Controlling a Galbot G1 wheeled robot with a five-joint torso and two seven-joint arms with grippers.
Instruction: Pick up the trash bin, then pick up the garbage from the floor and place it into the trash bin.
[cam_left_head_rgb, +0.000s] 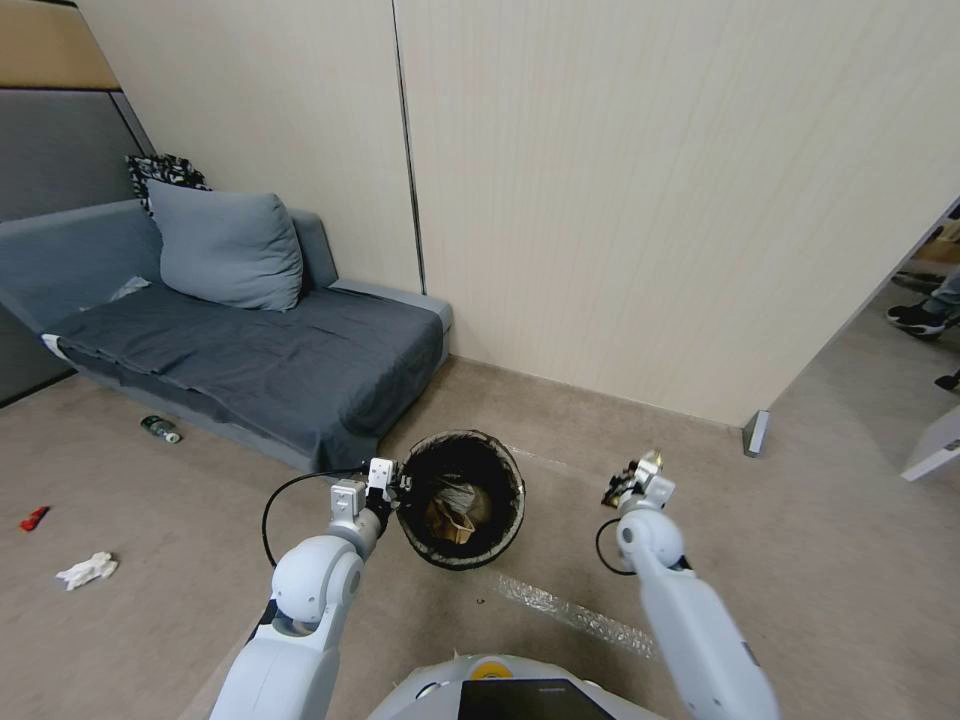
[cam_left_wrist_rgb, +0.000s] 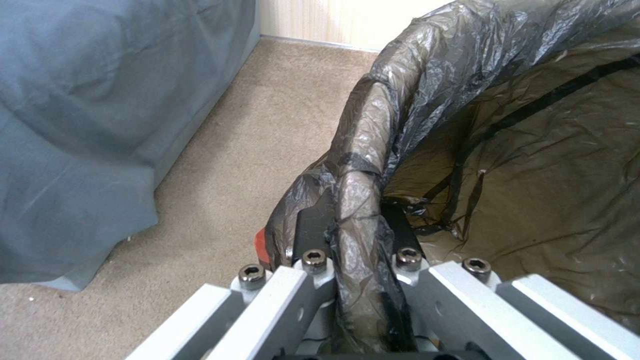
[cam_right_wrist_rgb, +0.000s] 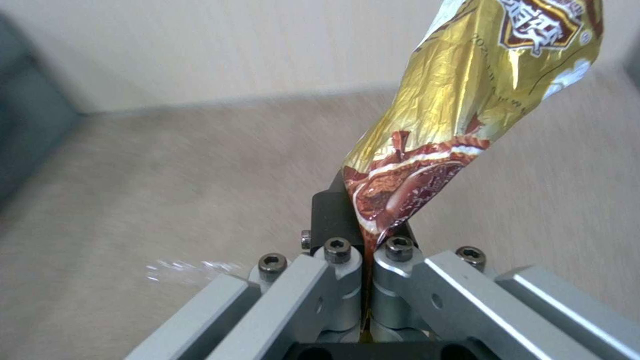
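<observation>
The trash bin (cam_left_head_rgb: 462, 498), lined with a dark bag, hangs tilted above the carpet with paper scraps inside. My left gripper (cam_left_head_rgb: 396, 488) is shut on its left rim; the left wrist view shows the bag-covered rim (cam_left_wrist_rgb: 360, 200) pinched between the fingers. To the right of the bin, my right gripper (cam_left_head_rgb: 640, 478) is shut on a piece of garbage, a gold and brown wrapper (cam_right_wrist_rgb: 460, 115), held in the air. More garbage lies on the floor at left: a small bottle (cam_left_head_rgb: 160, 429), a red wrapper (cam_left_head_rgb: 34, 518) and a crumpled white tissue (cam_left_head_rgb: 88, 570).
A grey sofa (cam_left_head_rgb: 250, 350) with a cushion stands at the left, against the beige wall (cam_left_head_rgb: 650, 200). A strip of clear tape (cam_left_head_rgb: 575, 612) lies on the carpet in front of me. A doorway opens at the right, with a person's shoes (cam_left_head_rgb: 920, 315) beyond.
</observation>
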